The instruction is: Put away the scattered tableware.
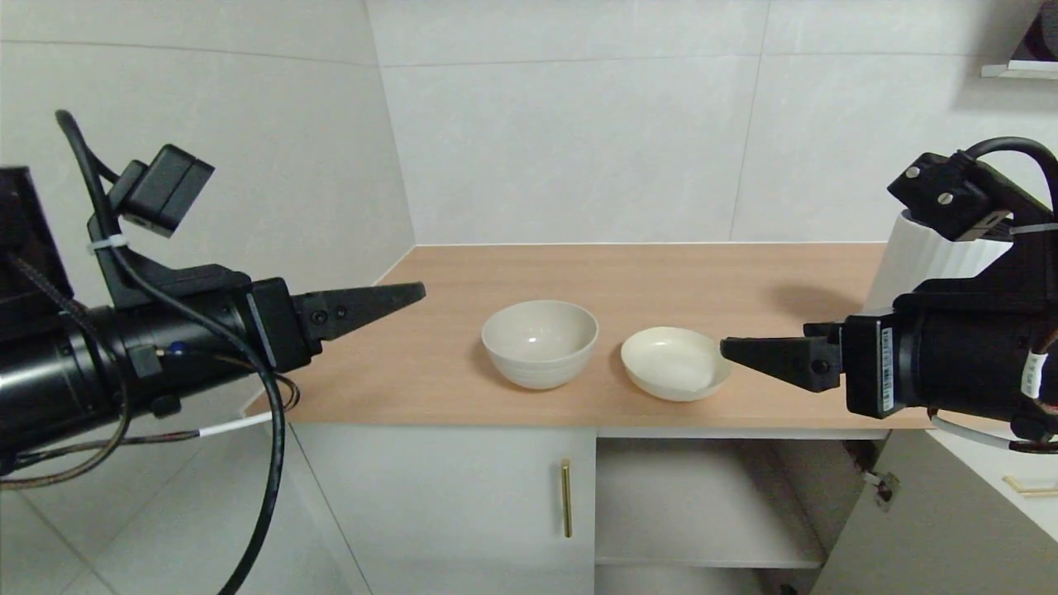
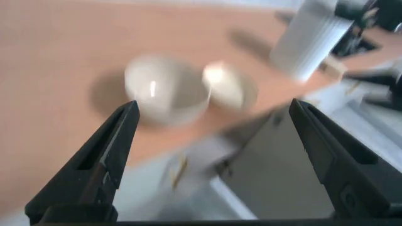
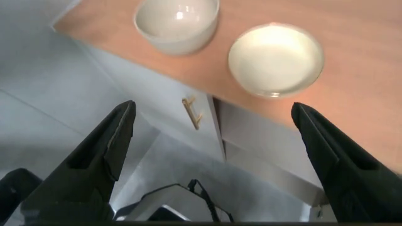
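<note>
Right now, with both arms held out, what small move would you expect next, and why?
Probably the right gripper eases toward the near rim of the shallow bowl. It is wide open, it is close beside that bowl, and the open cabinet shelf lies below. The deeper bowl sits farther from it.

The countertop (image 1: 463, 273) is warm tan wood grain, smooth, with a low satin sheen. Both bowls look like glazed ceramic: the deeper bowl (image 1: 540, 343) is off-white and glossy with a small bright highlight inside, and the shallow bowl (image 1: 674, 362) is cream and just as smooth. The ribbed container (image 1: 917, 256) is white and matt, its wall fluted. The cabinet door (image 1: 446, 496) is flat, smooth white; its handle (image 1: 566, 499) is brass-coloured metal. The wall tiles (image 1: 579, 140) are pale and faintly shiny. The left gripper (image 1: 409, 293) and right gripper (image 1: 731, 350) are matt black — plastic, by the look
</note>
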Robot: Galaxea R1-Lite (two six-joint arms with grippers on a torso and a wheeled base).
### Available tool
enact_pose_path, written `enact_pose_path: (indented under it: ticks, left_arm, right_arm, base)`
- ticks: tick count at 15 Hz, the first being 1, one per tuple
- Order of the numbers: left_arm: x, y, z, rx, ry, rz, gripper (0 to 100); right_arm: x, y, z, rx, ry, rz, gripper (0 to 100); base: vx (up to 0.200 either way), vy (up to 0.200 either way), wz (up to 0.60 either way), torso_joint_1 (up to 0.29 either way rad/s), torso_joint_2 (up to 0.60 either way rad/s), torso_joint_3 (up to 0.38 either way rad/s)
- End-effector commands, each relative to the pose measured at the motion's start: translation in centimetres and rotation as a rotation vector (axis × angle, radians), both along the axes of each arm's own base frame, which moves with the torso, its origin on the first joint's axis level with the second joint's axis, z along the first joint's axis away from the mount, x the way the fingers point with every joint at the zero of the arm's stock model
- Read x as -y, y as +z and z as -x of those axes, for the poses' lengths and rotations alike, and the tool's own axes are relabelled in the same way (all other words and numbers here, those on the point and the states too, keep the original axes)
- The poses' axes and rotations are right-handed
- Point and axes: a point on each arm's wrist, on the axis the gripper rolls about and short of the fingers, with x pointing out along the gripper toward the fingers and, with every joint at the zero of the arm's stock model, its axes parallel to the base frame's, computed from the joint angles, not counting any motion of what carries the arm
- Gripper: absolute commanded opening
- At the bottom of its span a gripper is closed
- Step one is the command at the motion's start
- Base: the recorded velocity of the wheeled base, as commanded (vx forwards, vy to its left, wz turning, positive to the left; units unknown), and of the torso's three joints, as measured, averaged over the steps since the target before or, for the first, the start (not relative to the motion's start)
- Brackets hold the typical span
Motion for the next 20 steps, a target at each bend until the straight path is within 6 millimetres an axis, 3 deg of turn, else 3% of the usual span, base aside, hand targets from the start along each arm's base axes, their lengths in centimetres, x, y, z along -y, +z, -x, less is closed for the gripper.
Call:
enact_pose_path:
  ticks: [1,5,6,9,11,14,16,17,18,20]
  left_arm:
    - [0.4,1.7,-1.4,0.046,0.002,0.014,100]
    - [0.5,0.6,-2.3,0.001,0.022,-0.002,100]
    - [0.5,0.4,-2.3,-0.033,0.046,-0.017,100]
    - [0.2,1.3,-1.3,-0.199,0.049,-0.072,100]
    - [0.5,1.2,-2.8,-0.326,0.093,-0.051,100]
    - [2.1,-1.4,-5.4,-0.416,0.197,-0.097,100]
    - [3.7,-4.2,-8.0,-0.491,0.237,-0.156,100]
    - [3.7,-4.2,-8.0,-0.491,0.237,-0.156,100]
    - [5.1,-6.2,-10.0,-0.567,0.251,-0.145,100]
    - [6.0,-7.4,-11.2,-0.617,0.265,-0.118,100]
  right_arm:
    - [0.1,0.0,0.0,0.002,-0.004,0.0,100]
    - [-0.3,-0.6,-1.5,0.002,-0.034,0.002,100]
    - [-0.8,-0.9,-2.7,0.014,-0.053,-0.015,100]
    - [-0.1,-1.2,-5.1,0.027,-0.081,-0.053,100]
    - [-0.3,-1.4,-6.7,-0.001,-0.111,-0.068,100]
    - [-0.4,-2.2,-8.1,-0.053,-0.149,-0.075,100]
    - [-0.7,-2.8,-9.9,-0.109,-0.201,-0.107,100]
    - [-0.7,-2.8,-9.9,-0.109,-0.201,-0.107,100]
    - [-0.8,-3.3,-10.4,-0.174,-0.213,-0.07,100]
    - [-1.0,-3.8,-10.8,-0.194,-0.222,-0.052,100]
  base:
    - [0.0,0.0,0.0,0.227,-0.5,-0.295]
    - [0.0,0.0,0.0,0.116,-0.27,-0.152]
    - [0.0,0.0,0.0,0.0,0.0,0.0]
    - [0.0,0.0,0.0,0.0,0.0,0.0]
    - [0.0,0.0,0.0,0.0,0.0,0.0]
    - [0.0,0.0,0.0,0.0,0.0,0.0]
    - [0.0,0.0,0.0,0.0,0.0,0.0]
    - [0.0,0.0,0.0,0.0,0.0,0.0]
    - [0.0,0.0,0.0,0.0,0.0,0.0]
    - [0.0,0.0,0.0,0.0,0.0,0.0]
